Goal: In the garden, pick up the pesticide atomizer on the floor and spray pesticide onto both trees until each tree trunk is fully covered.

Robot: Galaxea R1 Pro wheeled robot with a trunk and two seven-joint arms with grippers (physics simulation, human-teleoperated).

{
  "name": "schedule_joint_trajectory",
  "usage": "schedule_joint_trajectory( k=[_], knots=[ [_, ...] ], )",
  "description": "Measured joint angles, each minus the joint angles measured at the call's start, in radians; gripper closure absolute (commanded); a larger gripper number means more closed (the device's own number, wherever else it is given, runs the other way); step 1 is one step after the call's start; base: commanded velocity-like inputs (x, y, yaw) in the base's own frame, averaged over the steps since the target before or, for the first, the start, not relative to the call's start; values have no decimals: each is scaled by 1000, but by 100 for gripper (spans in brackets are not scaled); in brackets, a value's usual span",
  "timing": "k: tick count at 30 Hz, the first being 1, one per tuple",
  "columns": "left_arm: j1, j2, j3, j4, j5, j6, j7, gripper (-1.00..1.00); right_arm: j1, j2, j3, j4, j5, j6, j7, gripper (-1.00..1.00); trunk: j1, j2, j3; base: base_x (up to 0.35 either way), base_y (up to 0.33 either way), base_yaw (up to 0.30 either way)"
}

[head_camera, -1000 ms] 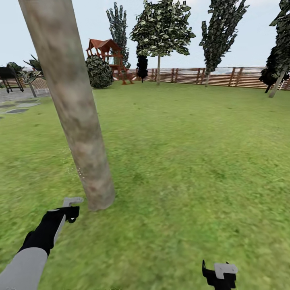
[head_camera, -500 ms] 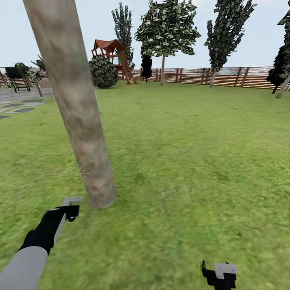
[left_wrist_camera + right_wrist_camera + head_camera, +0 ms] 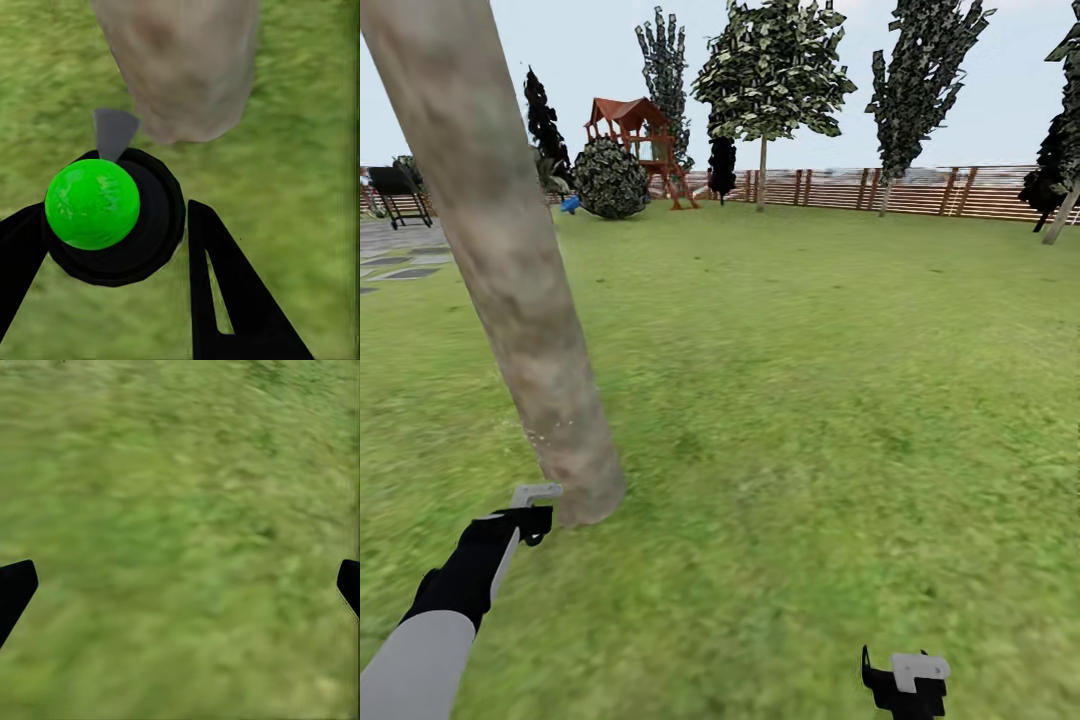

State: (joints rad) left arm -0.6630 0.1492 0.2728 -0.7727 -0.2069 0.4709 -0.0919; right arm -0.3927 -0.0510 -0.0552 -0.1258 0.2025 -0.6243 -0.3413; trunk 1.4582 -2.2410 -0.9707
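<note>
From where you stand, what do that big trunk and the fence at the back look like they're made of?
Trunk: seemingly smooth bark, matte, mottled grey-brown with no grooves visible. Fence: probably wood, going by brown horizontal slats between posts, dull finish. Both are simulator renders, so it's appearance only.

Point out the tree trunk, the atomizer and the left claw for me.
tree trunk (image 3: 520, 300), head view, mid-height on its bark.
atomizer (image 3: 91, 203), left wrist view, on its green ball.
left claw (image 3: 532, 512), head view, between its fingertips.

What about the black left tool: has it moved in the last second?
Yes. The left tool, shut on the green-topped black atomizer, has edged rightward, closer to the base of the thick grey-brown tree trunk.
</note>
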Motion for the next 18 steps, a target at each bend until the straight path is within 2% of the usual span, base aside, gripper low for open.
schedule_joint_trajectory(
  k=[6,18],
  knots=[
    [9,-6,-2,0,0,0,0,100,0,0,0,0,0,0,0,-100,0,0,0,169,-236,1],
    [11,1,2,0,0,0,1,100,0,0,0,0,0,0,0,-100,0,0,0,28,-267,250]
  ],
)
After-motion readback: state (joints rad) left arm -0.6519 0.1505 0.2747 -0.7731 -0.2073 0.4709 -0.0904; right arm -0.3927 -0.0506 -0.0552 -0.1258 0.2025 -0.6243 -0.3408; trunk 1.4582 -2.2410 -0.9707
